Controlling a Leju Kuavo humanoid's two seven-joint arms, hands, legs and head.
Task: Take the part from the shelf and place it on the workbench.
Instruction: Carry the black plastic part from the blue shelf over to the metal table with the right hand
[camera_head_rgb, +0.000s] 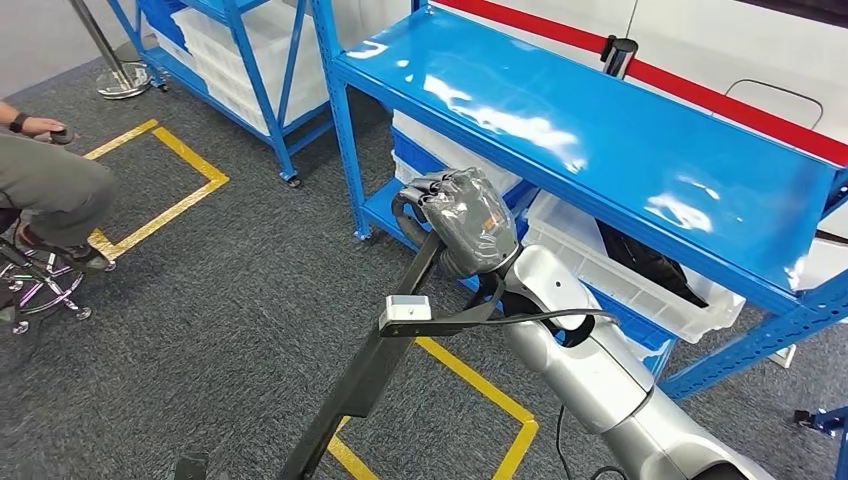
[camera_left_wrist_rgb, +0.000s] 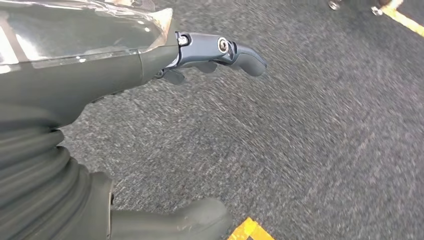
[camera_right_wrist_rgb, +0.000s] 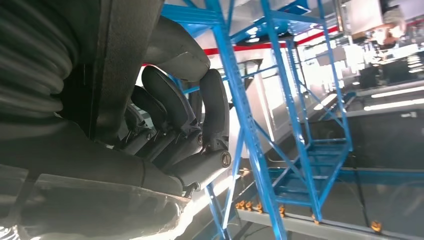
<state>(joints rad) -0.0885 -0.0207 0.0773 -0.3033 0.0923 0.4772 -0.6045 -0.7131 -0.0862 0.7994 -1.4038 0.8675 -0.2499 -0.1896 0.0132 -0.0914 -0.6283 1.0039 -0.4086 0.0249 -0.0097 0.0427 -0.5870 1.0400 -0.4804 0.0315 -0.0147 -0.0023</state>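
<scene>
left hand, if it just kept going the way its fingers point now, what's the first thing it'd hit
Probably the grey carpet floor: the left hand hangs with its fingers angled over bare carpet. Depth is unclear.

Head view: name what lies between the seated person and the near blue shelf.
Bare grey carpet crossed by a yellow tape outline, per the head view.

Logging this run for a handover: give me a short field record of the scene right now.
right robot hand: grips long black part, in front of blue shelf
left robot hand: holds nothing, over grey carpet
storage: white bin on lower shelf level
bystander: person seated at left
</scene>
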